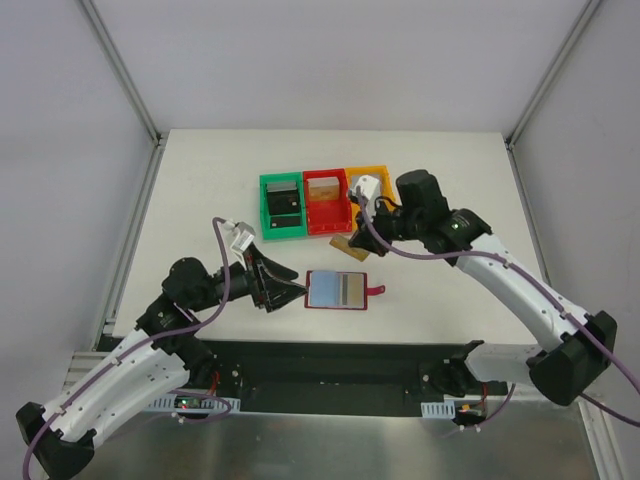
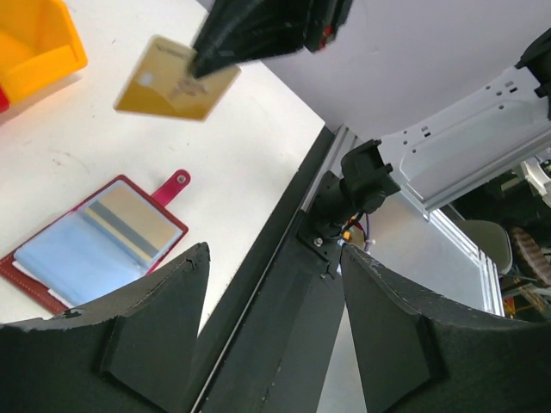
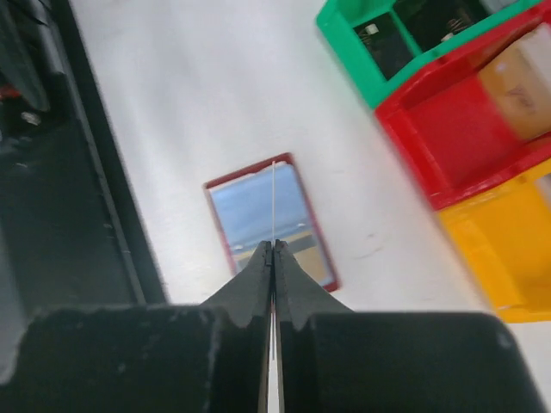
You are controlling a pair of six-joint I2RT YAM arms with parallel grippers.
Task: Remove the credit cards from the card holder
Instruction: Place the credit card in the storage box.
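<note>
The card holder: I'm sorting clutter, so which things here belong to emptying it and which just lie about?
Job: dark red leather card holder, open; thin tan card in the right gripper; red plastic bin.
Idle: green plastic bin; orange plastic bin.

The card holder [image 2: 26, 280] is a small dark red folding wallet. It lies open and flat on the bench [image 1: 200, 200], near the front edge and about midway across. Its snap tab [image 2: 175, 185] sticks out from the right edge. 2 credit cards [image 1: 338, 290] show face up inside it, side by side: a pale blue-grey card [image 2: 69, 258] on the left and a tan-olive card [image 2: 138, 225] with a grey stripe on the right. A 3rd, gold card [image 2: 176, 79] is out of the holder. It hangs tilted in the air just beyond the holder's far right corner, pinched by 1 edge in the closed right end effector [image 3: 273, 251].
</note>
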